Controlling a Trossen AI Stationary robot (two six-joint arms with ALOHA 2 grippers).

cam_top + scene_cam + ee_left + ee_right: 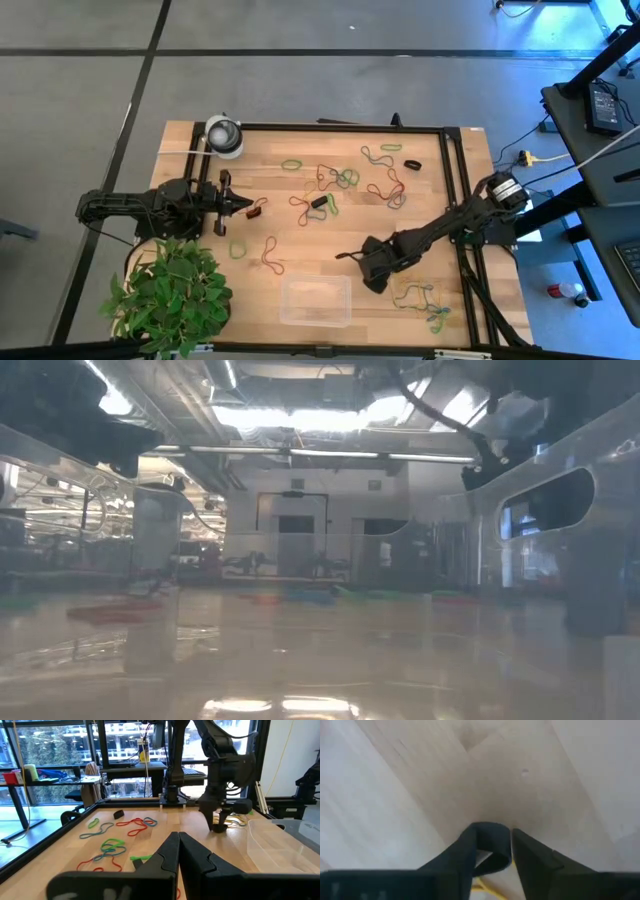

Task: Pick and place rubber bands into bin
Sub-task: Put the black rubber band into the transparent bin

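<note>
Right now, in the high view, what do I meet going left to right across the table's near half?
Green plant → left gripper → red rubber band → clear bin → right gripper → tangle of rubber bands.

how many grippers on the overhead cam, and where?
2. The left gripper is over the table's left side, near the scattered rubber bands. The right gripper is by the right end of the clear bin. Neither is hidden.
</note>
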